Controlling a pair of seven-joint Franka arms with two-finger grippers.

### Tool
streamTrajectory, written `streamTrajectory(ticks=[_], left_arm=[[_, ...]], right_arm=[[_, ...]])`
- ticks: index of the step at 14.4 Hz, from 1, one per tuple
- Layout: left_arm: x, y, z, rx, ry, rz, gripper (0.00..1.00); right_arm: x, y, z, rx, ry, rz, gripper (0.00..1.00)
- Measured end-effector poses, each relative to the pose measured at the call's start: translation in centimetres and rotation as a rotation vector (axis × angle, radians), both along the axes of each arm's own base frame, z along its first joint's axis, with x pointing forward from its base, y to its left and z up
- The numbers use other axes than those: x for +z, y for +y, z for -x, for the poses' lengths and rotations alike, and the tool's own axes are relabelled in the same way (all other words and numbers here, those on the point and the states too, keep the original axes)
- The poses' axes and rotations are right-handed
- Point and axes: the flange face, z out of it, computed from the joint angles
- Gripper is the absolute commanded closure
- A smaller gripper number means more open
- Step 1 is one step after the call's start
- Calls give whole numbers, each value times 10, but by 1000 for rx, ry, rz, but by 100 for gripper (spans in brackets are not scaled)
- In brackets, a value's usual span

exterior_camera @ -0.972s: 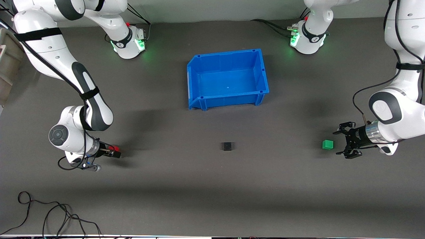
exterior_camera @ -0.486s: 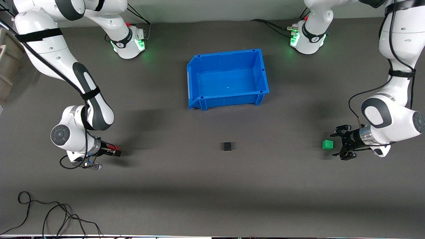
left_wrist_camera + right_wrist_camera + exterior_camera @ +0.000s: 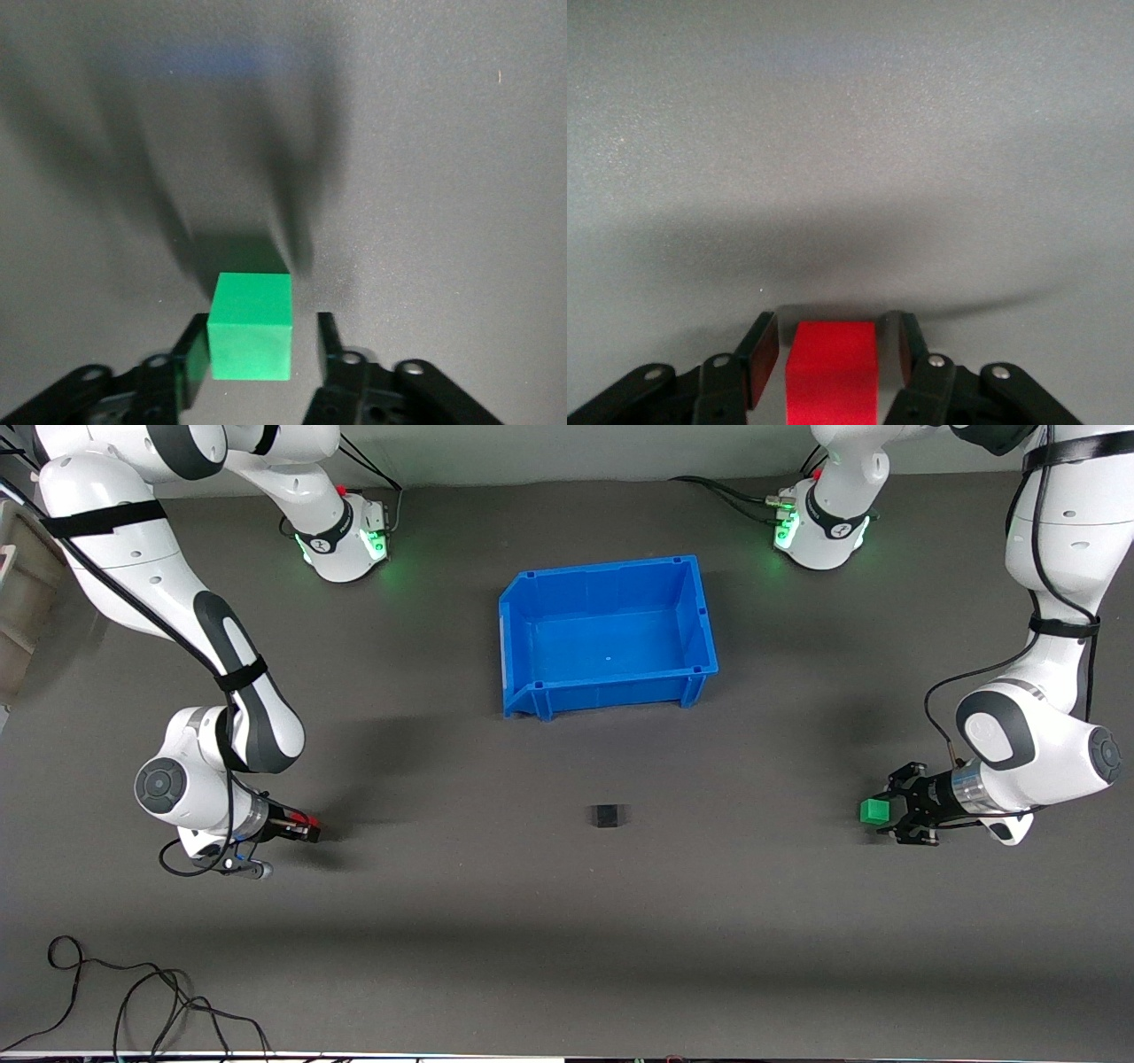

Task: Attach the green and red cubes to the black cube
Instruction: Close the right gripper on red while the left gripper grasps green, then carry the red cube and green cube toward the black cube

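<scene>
The green cube (image 3: pixel 873 810) lies on the grey table toward the left arm's end. My left gripper (image 3: pixel 883 813) is low at the table and open, with the green cube (image 3: pixel 252 326) between its fingers; one finger touches the cube and the other stands a little off it. The red cube (image 3: pixel 307 817) lies toward the right arm's end. My right gripper (image 3: pixel 310 833) is low and open, with the red cube (image 3: pixel 833 372) between its fingers and a thin gap on each side. The black cube (image 3: pixel 607 816) sits alone mid-table between the two grippers.
A blue bin (image 3: pixel 602 571) stands mid-table, farther from the front camera than the black cube. Loose black cables (image 3: pixel 133 1001) lie at the near edge toward the right arm's end. The two arm bases (image 3: pixel 341 536) stand along the table's top edge in the front view.
My left gripper has slid toward the green cube, which now sits between its fingers, and its fingers have narrowed. The right gripper has barely moved.
</scene>
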Motion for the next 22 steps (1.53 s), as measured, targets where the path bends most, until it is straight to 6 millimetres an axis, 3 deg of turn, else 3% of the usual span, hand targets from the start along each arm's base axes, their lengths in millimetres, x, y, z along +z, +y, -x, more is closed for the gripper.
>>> streamTrajectory(ticks=[5, 9, 11, 15, 19, 22], left_arm=[[0, 0, 0, -1, -1, 0, 72], [14, -4, -12, 18, -20, 8, 72], [32, -20, -27, 47, -26, 20, 72], [71, -72, -52, 63, -4, 57, 72], [80, -140, -55, 62, 17, 62, 72], [87, -204, -52, 91, 14, 59, 74]], right_arm=[[-2, 0, 1, -1, 5, 0, 59], [-2, 0, 1, -3, 5, 0, 100], [-2, 0, 1, -3, 5, 0, 100], [1, 0, -1, -56, -5, -4, 100], [24, 5, -13, -212, -12, -68, 100], [56, 28, -28, -484, 61, -84, 100]])
